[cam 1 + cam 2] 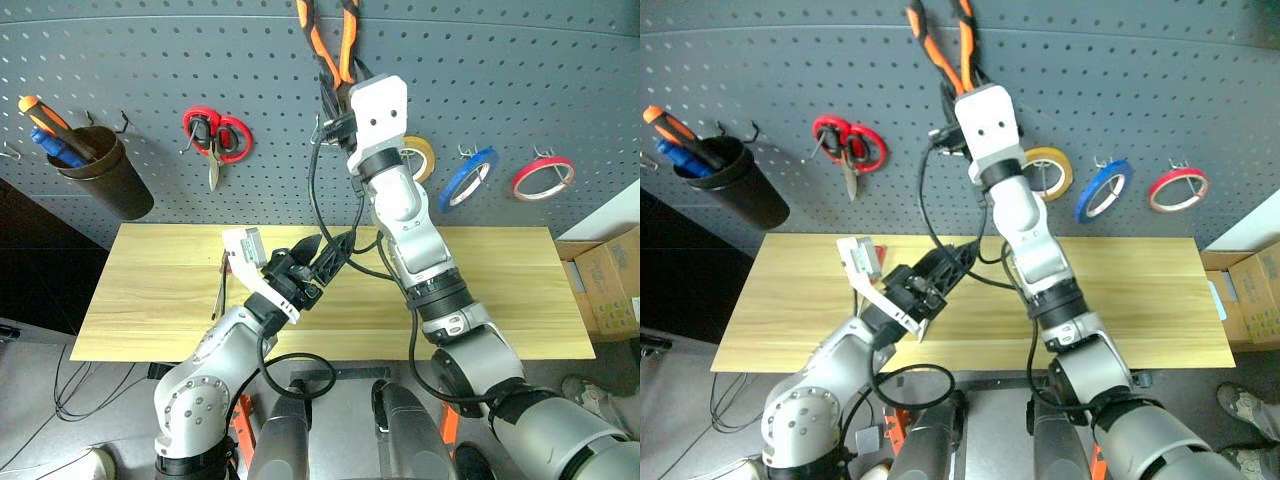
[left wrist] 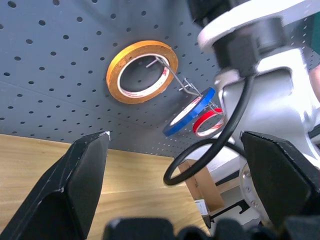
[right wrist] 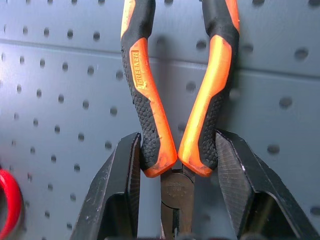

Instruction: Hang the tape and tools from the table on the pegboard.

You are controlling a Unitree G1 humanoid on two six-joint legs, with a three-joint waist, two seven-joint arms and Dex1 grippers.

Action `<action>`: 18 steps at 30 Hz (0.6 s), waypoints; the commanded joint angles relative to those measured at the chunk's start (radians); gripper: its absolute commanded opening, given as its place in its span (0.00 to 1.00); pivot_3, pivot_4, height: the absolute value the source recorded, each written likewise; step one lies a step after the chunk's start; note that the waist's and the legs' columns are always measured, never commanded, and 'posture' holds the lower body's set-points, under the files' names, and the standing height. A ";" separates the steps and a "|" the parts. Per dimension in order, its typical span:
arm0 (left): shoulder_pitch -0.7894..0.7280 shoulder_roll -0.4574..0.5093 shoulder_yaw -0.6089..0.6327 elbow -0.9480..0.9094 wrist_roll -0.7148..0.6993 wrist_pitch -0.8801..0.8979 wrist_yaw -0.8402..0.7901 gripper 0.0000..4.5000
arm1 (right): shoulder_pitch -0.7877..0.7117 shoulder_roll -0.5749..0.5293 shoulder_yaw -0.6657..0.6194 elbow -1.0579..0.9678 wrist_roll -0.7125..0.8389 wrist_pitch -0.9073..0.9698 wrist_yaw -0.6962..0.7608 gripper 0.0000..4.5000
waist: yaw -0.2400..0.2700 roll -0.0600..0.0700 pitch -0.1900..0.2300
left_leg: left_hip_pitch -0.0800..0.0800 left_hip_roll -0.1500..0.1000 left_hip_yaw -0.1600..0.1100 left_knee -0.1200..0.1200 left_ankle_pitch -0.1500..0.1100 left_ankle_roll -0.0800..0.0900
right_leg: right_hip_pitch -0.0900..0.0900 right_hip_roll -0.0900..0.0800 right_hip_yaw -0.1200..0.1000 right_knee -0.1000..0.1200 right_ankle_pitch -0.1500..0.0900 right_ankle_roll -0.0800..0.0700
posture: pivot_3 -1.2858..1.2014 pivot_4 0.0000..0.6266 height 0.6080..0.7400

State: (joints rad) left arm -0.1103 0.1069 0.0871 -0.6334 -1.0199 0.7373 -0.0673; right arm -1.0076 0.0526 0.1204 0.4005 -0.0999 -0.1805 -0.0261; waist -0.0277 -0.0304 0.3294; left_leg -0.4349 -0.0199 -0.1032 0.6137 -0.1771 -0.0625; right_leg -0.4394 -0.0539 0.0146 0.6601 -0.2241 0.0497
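Pliers (image 3: 175,100) | your right gripper (image 3: 177,165) clamps the handles, long axis up the pegboard (image 1: 500,80) | left gripper (image 2: 175,175) wide, empty, well above table (image 1: 150,300).

Pliers (image 3: 175,100): handle tops run off the picture's upper edge in both the head views and the right wrist view, so whether they sit on a hook of the pegboard (image 1: 150,60) cannot be told; the steel head is mostly hidden between the right gripper (image 3: 177,187) fingers. Yellow roll (image 1: 420,155) is half covered by the right arm. Cardboard boxes (image 1: 610,280) are cut off by the right edge.
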 commanded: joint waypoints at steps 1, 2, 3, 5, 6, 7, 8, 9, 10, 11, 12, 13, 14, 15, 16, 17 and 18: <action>0.005 0.005 0.001 -0.037 -0.023 -0.025 0.003 1.00 | -0.045 0.023 -0.026 -0.036 0.019 -0.017 -0.015 0.39 | 0.000 0.000 0.000 | 0.000 0.000 0.000 0.000 0.000 0.000 | 0.000 0.000 0.000 0.000 0.000 0.000 | 0.55 0.45 1.00; 0.006 0.008 0.002 -0.037 -0.026 -0.028 0.005 1.00 | -0.049 0.034 -0.027 -0.040 0.023 -0.011 -0.018 0.39 | 0.000 0.000 0.000 | 0.000 0.000 0.000 0.000 0.000 0.000 | 0.000 0.000 0.000 0.000 0.000 0.000 | 0.55 0.45 1.00; 0.007 0.012 0.003 -0.038 -0.028 -0.029 0.007 1.00 | -0.054 0.049 -0.025 -0.045 0.025 -0.007 -0.021 0.39 | 0.000 0.000 0.000 | 0.000 0.000 0.000 0.000 0.000 0.000 | 0.000 0.000 0.000 0.000 0.000 0.000 | 0.55 0.45 1.00; 0.009 0.019 0.004 -0.036 -0.029 -0.030 0.008 1.00 | -0.063 0.074 -0.023 -0.042 0.023 -0.007 -0.025 0.39 | -0.001 0.000 0.000 | 0.000 0.000 0.000 0.000 0.000 0.000 | 0.000 0.000 0.000 0.000 0.000 0.000 | 0.55 0.46 1.00; 0.010 0.021 0.003 -0.035 -0.029 -0.031 0.008 1.00 | -0.066 0.085 -0.023 -0.037 0.023 -0.010 -0.027 0.39 | -0.001 0.000 0.000 | 0.000 0.000 0.000 0.000 0.000 0.000 | -0.001 0.000 0.000 0.001 0.000 0.000 | 0.55 0.46 1.00; 0.011 0.022 0.002 -0.034 -0.029 -0.033 0.009 1.00 | -0.068 0.096 -0.021 -0.031 0.022 -0.013 -0.029 0.39 | -0.001 0.000 0.000 | 0.000 0.000 0.000 0.000 0.000 0.000 | -0.001 0.000 0.000 0.001 0.000 0.000 | 0.55 0.46 1.00; 0.012 0.024 0.000 -0.033 -0.029 -0.035 0.010 1.00 | -0.070 0.103 -0.021 -0.028 0.021 -0.015 -0.031 0.39 | -0.001 0.000 0.000 | 0.000 0.000 0.000 0.000 0.000 0.000 | -0.001 0.000 0.000 0.001 0.000 0.000 | 0.55 0.46 1.00; 0.013 0.025 -0.001 -0.034 -0.030 -0.036 0.011 1.00 | -0.070 0.115 -0.019 -0.021 0.021 -0.019 -0.034 0.39 | -0.001 0.000 0.000 | 0.000 0.000 0.000 0.000 0.000 0.000 | -0.001 0.000 0.000 0.001 0.000 0.000 | 0.55 0.46 1.00; 0.015 0.027 -0.003 -0.036 -0.030 -0.038 0.013 1.00 | -0.070 0.125 -0.016 -0.017 0.020 -0.022 -0.037 0.39 | 0.000 0.000 0.000 | 0.000 0.000 0.000 0.000 0.000 0.000 | -0.001 0.000 0.000 0.001 0.000 0.000 | 0.55 0.46 1.00; 0.018 0.028 -0.004 -0.037 -0.030 -0.039 0.014 1.00 | -0.070 0.134 -0.013 -0.014 0.021 -0.025 -0.041 0.39 | 0.001 0.000 0.000 | 0.000 0.000 0.000 0.000 0.000 0.000 | -0.001 0.000 0.000 0.001 0.000 0.000 | 0.55 0.46 1.00; 0.022 0.030 -0.005 -0.038 -0.029 -0.040 0.014 1.00 | -0.066 0.144 -0.007 -0.007 0.020 -0.031 -0.045 0.39 | 0.001 0.000 0.000 | 0.000 0.000 0.000 0.000 0.000 0.000 | -0.001 0.000 0.000 0.001 0.000 0.000 | 0.55 0.46 1.00; 0.025 0.031 -0.005 -0.039 -0.028 -0.041 0.014 1.00 | -0.062 0.151 -0.002 0.000 0.018 -0.038 -0.049 0.39 | 0.002 0.000 0.000 | 0.000 0.000 0.000 0.000 0.000 0.000 | -0.001 0.000 0.000 0.001 0.000 0.000 | 0.55 0.46 1.00; 0.027 0.032 -0.005 -0.041 -0.029 -0.042 0.017 1.00 | -0.057 0.157 0.000 0.011 0.021 -0.042 -0.053 0.39 | 0.002 0.000 0.000 | 0.000 0.000 0.000 0.000 0.000 0.000 | -0.001 0.000 0.000 0.001 0.000 0.000 | 0.56 0.46 1.00; 0.029 0.033 -0.006 -0.042 -0.029 -0.042 0.018 1.00 | -0.052 0.161 0.001 0.022 0.023 -0.046 -0.058 0.39 | 0.002 0.000 0.000 | 0.000 0.000 0.000 0.000 0.000 0.000 | -0.001 0.000 0.000 0.001 0.000 0.000 | 0.56 0.46 1.00; 0.030 0.033 -0.006 -0.045 -0.031 -0.042 0.022 1.00 | -0.045 0.161 0.004 0.037 0.021 -0.057 -0.061 0.39 | 0.002 0.000 0.000 | 0.000 0.000 0.000 0.000 0.000 0.000 | -0.001 0.000 0.000 0.001 0.000 0.000 | 0.56 0.47 1.00; 0.030 0.033 -0.007 -0.047 -0.032 -0.042 0.025 1.00 | -0.038 0.161 0.008 0.051 0.020 -0.070 -0.063 0.39 | 0.003 0.000 0.000 | 0.000 0.000 0.000 0.000 0.000 0.000 | -0.001 0.000 0.000 0.001 0.000 0.000 | 0.56 0.47 1.00; 0.030 0.033 -0.008 -0.049 -0.032 -0.041 0.027 1.00 | -0.030 0.160 0.009 0.070 0.020 -0.081 -0.067 0.39 | 0.003 0.000 0.000 | 0.000 0.000 0.000 0.000 0.000 0.000 | -0.001 0.000 0.000 0.001 0.000 0.000 | 0.56 0.47 1.00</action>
State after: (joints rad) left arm -0.0862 0.1374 0.0837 -0.6344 -1.0277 0.7119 -0.0444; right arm -1.0458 0.1432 0.1224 0.4777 -0.0855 -0.2179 -0.0813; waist -0.0248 -0.0306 0.3293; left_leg -0.4349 -0.0199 -0.1037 0.6135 -0.1771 -0.0625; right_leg -0.4403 -0.0538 0.0144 0.6613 -0.2243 0.0492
